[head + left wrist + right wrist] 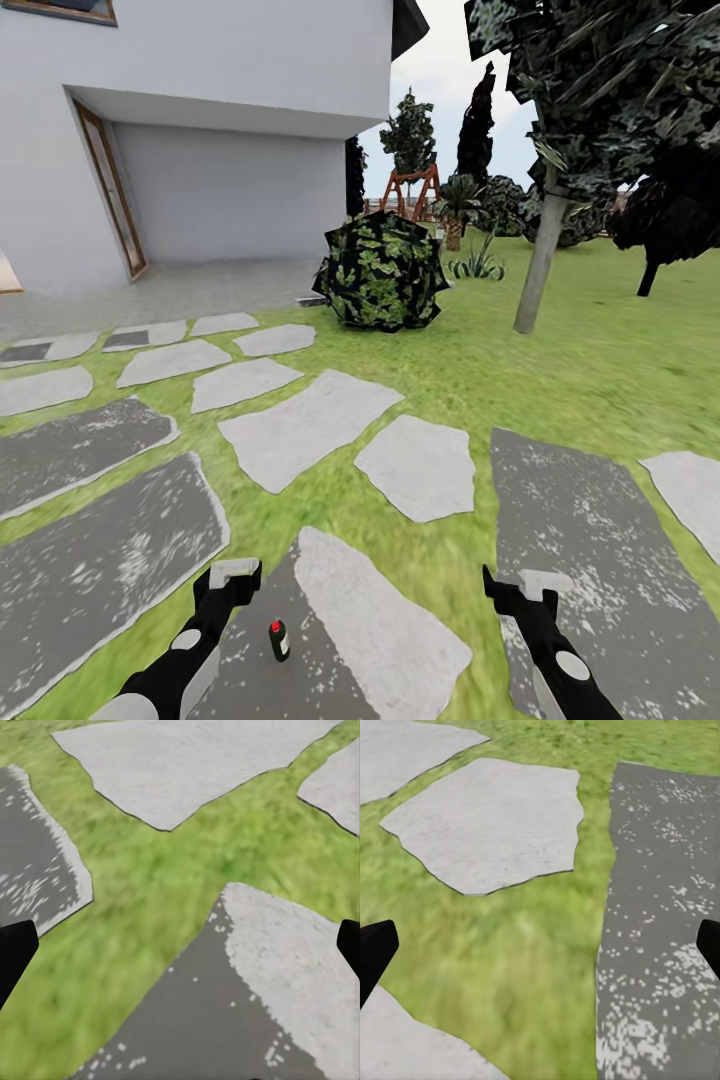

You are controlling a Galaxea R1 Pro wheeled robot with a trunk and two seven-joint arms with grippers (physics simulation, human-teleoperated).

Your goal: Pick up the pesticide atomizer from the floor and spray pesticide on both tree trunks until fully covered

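Standing upright on a grey stone slab [390, 640] of the floor, the pesticide atomizer [278, 640] lies just inboard of the empty left gripper [232, 578], nearer than the right gripper [520, 590]; both have fingers spread.

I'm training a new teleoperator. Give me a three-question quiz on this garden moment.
1. True or false: the left gripper is shut on the atomizer.
2. What does the atomizer stand on: A grass, B a stone slab, C the paving by the house?
3. Fill in: the round leafy bush stands to the ___ of the tree trunk in the head view.

Key: 1 false, its fingers are spread and empty; 2 B; 3 left.
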